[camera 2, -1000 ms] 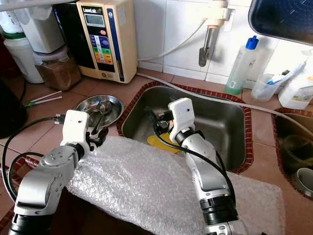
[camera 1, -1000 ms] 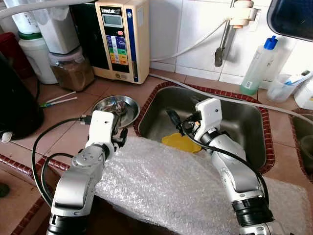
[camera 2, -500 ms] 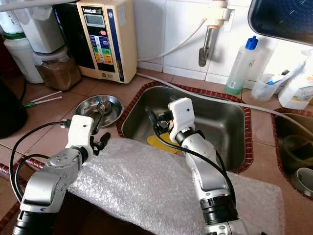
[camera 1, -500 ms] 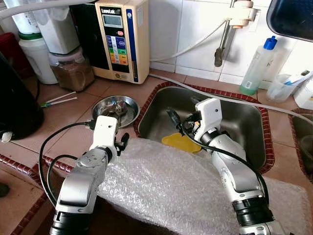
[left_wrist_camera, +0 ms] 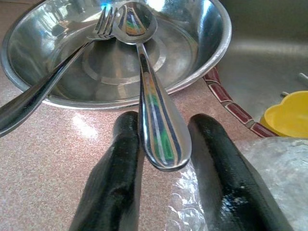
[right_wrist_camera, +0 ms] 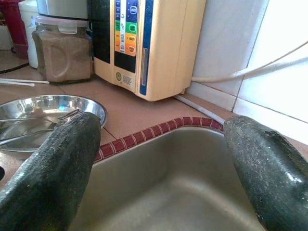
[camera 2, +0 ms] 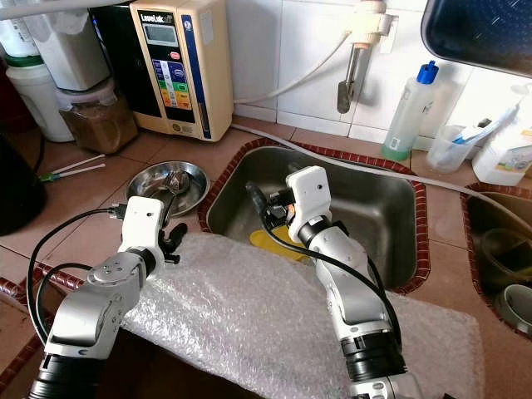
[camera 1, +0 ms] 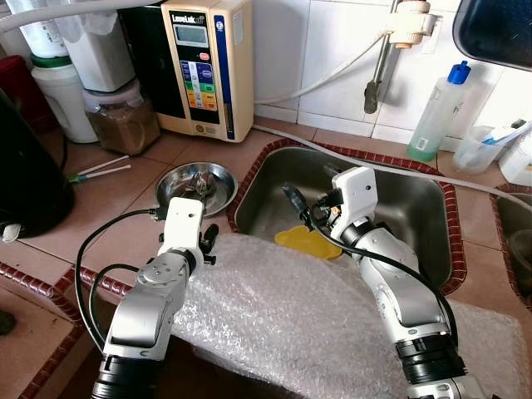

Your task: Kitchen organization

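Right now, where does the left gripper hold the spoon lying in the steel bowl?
By the broad handle end. The spoon lies with its head inside the steel bowl and its handle crossing the rim, jutting out above the counter. The left gripper is closed, a finger either side of that end, holding it without touching the fork.

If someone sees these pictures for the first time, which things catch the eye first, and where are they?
A large sheet of bubble wrap covers the counter edge in front of the steel sink. The left gripper holds the handle of a spoon lying in the steel bowl; the right gripper hangs open over the sink.
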